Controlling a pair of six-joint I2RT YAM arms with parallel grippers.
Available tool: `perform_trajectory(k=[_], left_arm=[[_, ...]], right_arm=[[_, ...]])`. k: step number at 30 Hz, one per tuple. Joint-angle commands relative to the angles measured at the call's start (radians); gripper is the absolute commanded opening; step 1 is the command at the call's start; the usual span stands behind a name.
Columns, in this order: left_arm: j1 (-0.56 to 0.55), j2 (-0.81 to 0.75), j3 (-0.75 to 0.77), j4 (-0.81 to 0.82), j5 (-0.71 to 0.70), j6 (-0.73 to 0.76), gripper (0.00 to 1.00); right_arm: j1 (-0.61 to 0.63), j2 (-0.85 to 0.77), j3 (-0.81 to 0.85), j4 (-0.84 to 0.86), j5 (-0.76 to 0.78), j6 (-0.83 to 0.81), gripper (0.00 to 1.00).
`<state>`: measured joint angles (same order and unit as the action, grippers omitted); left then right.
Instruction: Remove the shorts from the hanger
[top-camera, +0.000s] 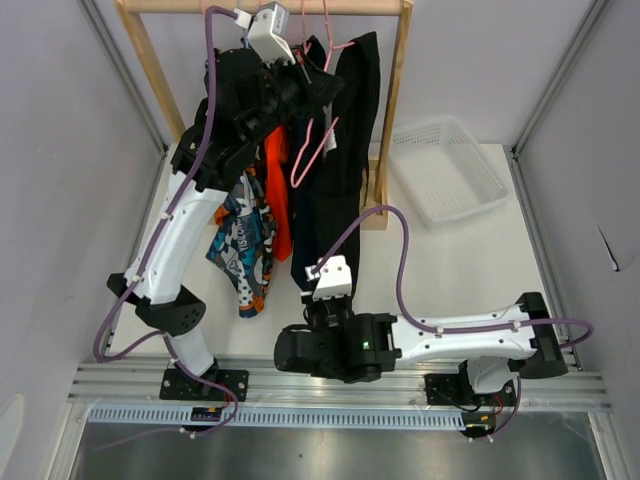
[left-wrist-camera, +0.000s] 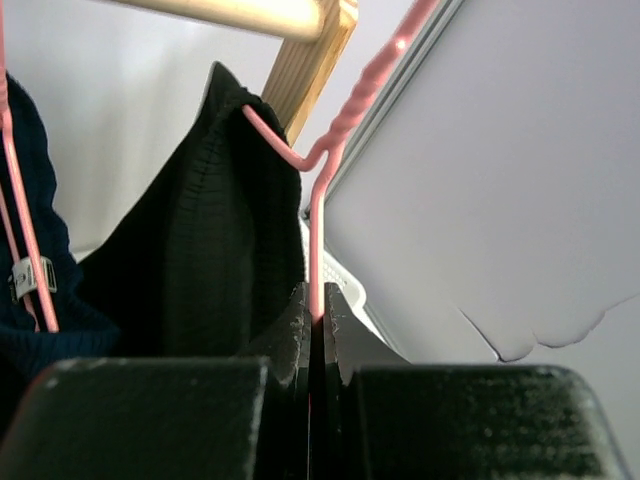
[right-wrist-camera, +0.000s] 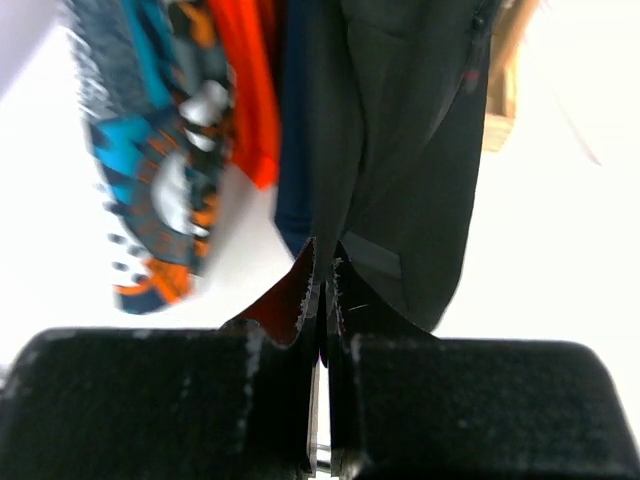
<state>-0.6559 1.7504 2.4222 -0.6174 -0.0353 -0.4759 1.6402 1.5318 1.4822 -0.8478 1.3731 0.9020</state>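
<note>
The black shorts (top-camera: 352, 120) hang from a pink wire hanger (top-camera: 306, 150) on the wooden rack (top-camera: 392, 110). Beside them hang navy shorts (right-wrist-camera: 293, 150), bright orange shorts (top-camera: 278, 185) and teal-orange-white print shorts (top-camera: 243, 252). High at the rack, my left gripper (top-camera: 318, 88) is shut on the pink hanger wire (left-wrist-camera: 318, 250), with the black shorts (left-wrist-camera: 215, 240) draped just beside it. Lower down, my right gripper (right-wrist-camera: 325, 258) is shut on the bottom hem of the black shorts (right-wrist-camera: 400, 140), and the fabric runs down into the closed jaws.
A white mesh basket (top-camera: 447, 170) sits on the table right of the rack. The rack's wooden posts (top-camera: 150, 70) stand on both sides of the hanging clothes. Grey walls close in the left and right sides.
</note>
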Motion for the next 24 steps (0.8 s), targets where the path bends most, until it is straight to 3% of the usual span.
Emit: perform_trajectory(k=[1,3,6,8,12,19,24], left_arm=[[0.036,-0.058,0.005,0.191,-0.014,0.007,0.00],[0.036,-0.106,-0.049,0.211,-0.026,0.019,0.00],[0.038,-0.120,-0.037,0.160,-0.015,0.025,0.00],[0.035,-0.132,-0.058,0.099,0.014,0.001,0.00],[0.012,-0.256,-0.239,0.044,0.087,-0.038,0.00],[-0.036,-0.426,-0.504,-0.123,0.195,-0.095,0.00],[-0.047,-0.488,-0.520,-0.149,0.135,-0.050,0.00]], right_arm=[[-0.002,0.034,0.027,-0.185,-0.009,0.230,0.00],[-0.032,0.008,0.014,-0.114,-0.003,0.103,0.00],[-0.071,-0.042,-0.039,0.193,-0.015,-0.159,0.00],[-0.118,-0.082,-0.054,0.284,-0.040,-0.295,0.00],[-0.325,-0.163,-0.077,0.630,-0.130,-0.630,0.00],[-0.673,-0.115,0.148,0.702,-0.368,-0.864,0.00],[-0.709,-0.142,0.191,0.658,-0.356,-0.876,0.00]])
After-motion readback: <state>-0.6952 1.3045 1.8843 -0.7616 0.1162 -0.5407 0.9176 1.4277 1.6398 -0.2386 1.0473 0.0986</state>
